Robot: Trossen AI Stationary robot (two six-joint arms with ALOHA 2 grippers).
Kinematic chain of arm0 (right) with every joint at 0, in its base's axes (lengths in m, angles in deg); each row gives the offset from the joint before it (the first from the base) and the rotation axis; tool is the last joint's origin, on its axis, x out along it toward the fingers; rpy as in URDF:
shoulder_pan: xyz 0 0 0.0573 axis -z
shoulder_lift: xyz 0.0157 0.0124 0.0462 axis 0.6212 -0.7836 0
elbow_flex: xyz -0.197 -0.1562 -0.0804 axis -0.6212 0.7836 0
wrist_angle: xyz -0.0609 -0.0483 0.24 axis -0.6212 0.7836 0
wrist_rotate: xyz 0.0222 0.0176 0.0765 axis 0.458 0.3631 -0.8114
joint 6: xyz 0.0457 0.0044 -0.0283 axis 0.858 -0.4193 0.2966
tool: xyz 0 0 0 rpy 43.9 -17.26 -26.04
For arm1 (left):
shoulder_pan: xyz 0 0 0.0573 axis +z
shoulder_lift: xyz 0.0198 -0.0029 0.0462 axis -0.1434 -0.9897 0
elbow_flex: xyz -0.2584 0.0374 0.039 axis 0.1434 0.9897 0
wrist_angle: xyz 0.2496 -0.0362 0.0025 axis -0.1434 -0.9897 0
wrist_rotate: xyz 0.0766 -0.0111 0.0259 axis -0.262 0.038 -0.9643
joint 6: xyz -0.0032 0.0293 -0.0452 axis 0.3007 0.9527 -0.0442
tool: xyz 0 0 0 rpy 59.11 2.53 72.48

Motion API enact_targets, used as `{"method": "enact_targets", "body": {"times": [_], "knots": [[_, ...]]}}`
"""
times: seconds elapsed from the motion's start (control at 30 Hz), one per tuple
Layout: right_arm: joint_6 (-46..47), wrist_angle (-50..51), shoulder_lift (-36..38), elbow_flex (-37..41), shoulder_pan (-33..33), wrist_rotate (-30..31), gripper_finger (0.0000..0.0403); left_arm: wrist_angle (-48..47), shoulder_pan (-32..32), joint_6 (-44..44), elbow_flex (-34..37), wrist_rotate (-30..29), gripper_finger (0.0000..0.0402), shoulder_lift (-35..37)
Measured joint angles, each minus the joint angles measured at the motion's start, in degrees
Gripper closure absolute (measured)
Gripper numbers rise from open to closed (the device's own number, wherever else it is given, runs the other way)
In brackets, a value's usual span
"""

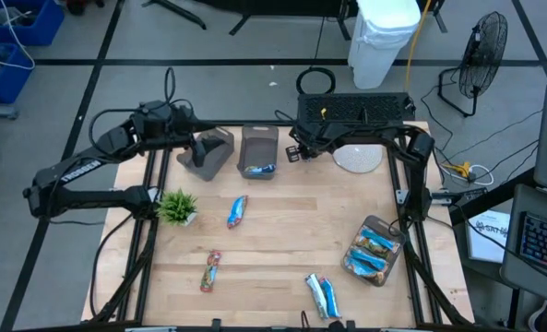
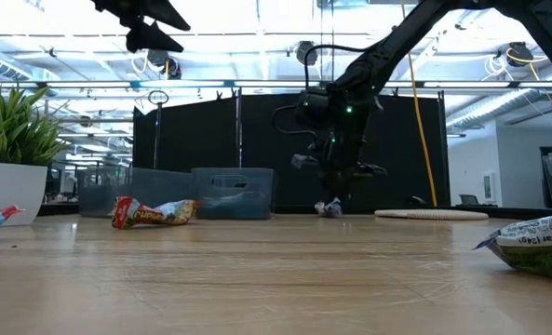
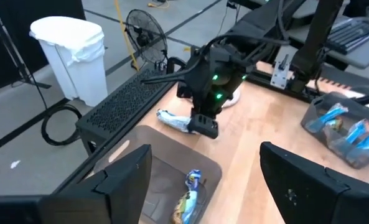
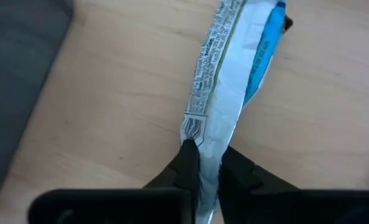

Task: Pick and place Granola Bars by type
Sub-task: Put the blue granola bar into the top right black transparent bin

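Lying at the front edge of the surface (image 1: 282,235): two Granola Bars (image 1: 322,295) side by side, with a red-wrapped bar (image 1: 210,270) off to the left. Sitting a little farther back on the right, a clear bin (image 1: 395,242) holding several blue bars. Resting near the middle, a lone blue bar (image 1: 238,211), beside a small green plant (image 1: 177,207) at the left rim.

Standing toward the far edge, a grey bin (image 1: 258,140) carrying one bar (image 1: 259,170), and next to it a second grey bin (image 1: 213,152) turned at an angle. Hovering over these bins, the left gripper (image 3: 200,180), fingers spreading wide and holding nothing.

Reaching down just right of the grey bin, the right gripper (image 4: 208,165), fingers pressing together and pinching the wrapper end of the pinched bar (image 4: 234,68), which is lying on the wood by the far edge. Lying beyond to the right, a white round disc (image 1: 358,159).
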Motion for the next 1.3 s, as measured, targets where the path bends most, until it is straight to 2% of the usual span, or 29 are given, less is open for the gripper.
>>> {"method": "enact_targets", "body": {"times": [0.13, 0.4, 0.67, 1.03, 1.3], "knots": [[-2.59, -0.27, 1.35, 0.0, -0.16, -1.49, 0.0394, 0.04, 0.06, 2.93, 0.0, 0.01, 0.0112, -1.36], [-5.2, -0.48, 5.92, 0.0, -1.69, -2.95, 0.0395, 3.1, 0.15, 5.75, 0.0, 0.39, 0.0113, -6.86], [-7.12, -0.27, 13.74, 0.0, -4.45, -2.89, 0.0397, 7.53, 0.15, 6.1, 0.0, 4.64, 0.0125, -11.5], [-9.8, -6.25, 22.17, 0.0, -9.0, -3.19, 0.0398, 14.15, 0.15, 3.0, -0.02, 7.13, 0.0126, -12.69], [-13.62, -15.1, 24.49, 0.0, -13.3, -9.01, 0.0398, 15.39, 0.04, 0.14, -0.04, 10.59, 0.0126, -12.44]]}}
